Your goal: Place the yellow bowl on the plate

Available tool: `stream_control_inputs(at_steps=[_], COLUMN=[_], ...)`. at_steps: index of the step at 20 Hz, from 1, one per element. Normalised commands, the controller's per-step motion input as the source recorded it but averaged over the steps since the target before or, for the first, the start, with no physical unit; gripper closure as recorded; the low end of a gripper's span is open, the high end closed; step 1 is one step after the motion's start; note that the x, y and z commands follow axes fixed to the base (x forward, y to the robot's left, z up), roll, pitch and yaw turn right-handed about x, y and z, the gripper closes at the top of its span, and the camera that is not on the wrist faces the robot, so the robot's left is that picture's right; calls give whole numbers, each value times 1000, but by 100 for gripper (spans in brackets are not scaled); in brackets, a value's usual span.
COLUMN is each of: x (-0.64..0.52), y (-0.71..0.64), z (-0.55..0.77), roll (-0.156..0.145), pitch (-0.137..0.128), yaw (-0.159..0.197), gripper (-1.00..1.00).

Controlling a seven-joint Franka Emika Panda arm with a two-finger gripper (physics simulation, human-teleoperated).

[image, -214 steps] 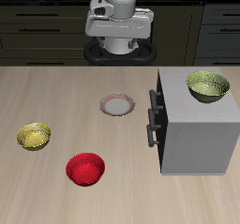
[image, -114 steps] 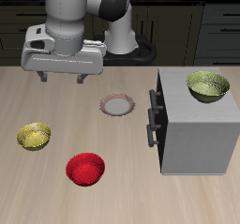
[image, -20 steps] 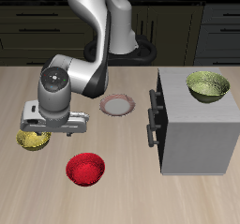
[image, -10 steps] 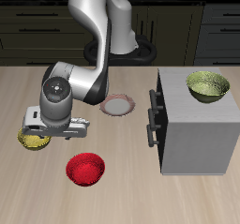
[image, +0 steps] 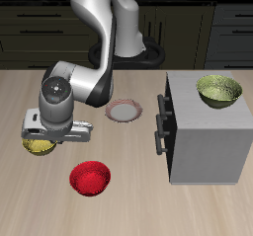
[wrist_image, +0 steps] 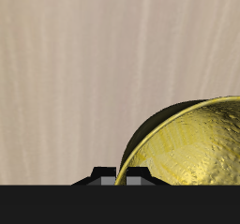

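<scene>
Pale wood-grain table (image: 128,205), dark cabinet fronts behind it. Robot arm bent low over the table, gripper (image: 40,144) down at the yellow bowl (image: 38,146). From outside, the gripper body covers part of the bowl; about the front half of it shows beneath. Wrist view: the bowl's rim (wrist_image: 187,143) curves up close, mottled inside visible, and two small grey fingertips (wrist_image: 139,174) sit right at the rim's edge, close together. One fingertip is inside the wall and one outside, and they press on it. Bowl is just being lifted off the table surface, held by its rim.

Outward from there:
- red bowl (image: 89,177) nearer the table's front edge, apart from the yellow bowl, upright.
- plate (image: 124,111) farther back, beside the arm's elbow, flat on the table, pale centre, reddish rim. Well apart from the yellow bowl.
- grey box cabinet (image: 208,141) beyond the plate, with a dark handle (image: 158,131) on the face toward the plate.
- olive bowl (image: 218,90) upright on top of the grey cabinet.
</scene>
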Motion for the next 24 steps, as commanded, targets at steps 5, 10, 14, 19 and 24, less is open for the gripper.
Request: stream_control_inputs(at_steps=[5,10,14,19,24], x=[58,-20,-60,-68,-104], y=[144,98,201,87,133], z=[50,42,197,324,353], roll=[20,0,4,17,30], pitch=[-9,-4,-17,-48,-44], yaw=[0,22,45,4,22], gripper=[100,100,100,100,100])
